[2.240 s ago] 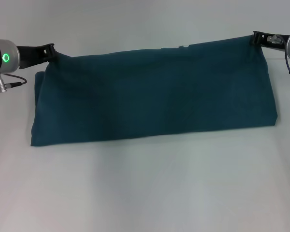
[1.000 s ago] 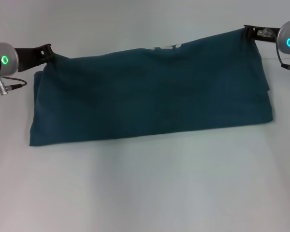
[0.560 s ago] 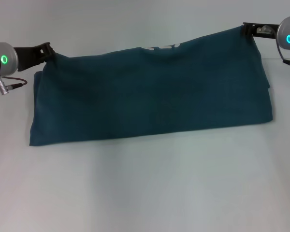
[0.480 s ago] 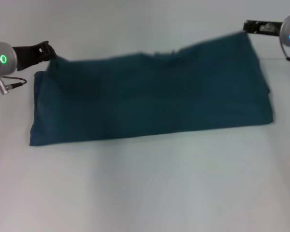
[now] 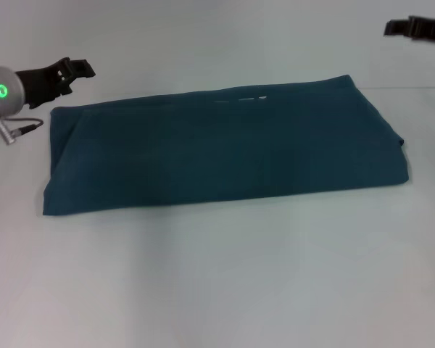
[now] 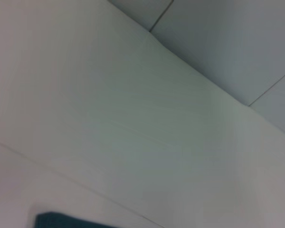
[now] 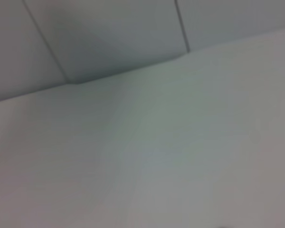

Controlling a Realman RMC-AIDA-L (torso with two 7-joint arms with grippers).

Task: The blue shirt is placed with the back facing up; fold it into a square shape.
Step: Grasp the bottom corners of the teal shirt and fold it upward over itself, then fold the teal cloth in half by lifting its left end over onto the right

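Blue shirt (image 5: 225, 152): lying flat on the white table (image 5: 225, 283) as a long folded band, a trace of white lettering showing at its far edge.
Left gripper (image 5: 78, 69): hovering just beyond the shirt's far left corner, fingers parted, gripping nothing.
Right gripper (image 5: 393, 28): hanging past the shirt's far right corner, apart from it; fingers parted.

From the head camera you look forward and down on the whole white table (image 5: 217, 290). Your left wrist camera faces the table's far surface and the wall, sharing only a corner of the blue shirt (image 6: 61, 221). Your right wrist camera sees table and wall only.
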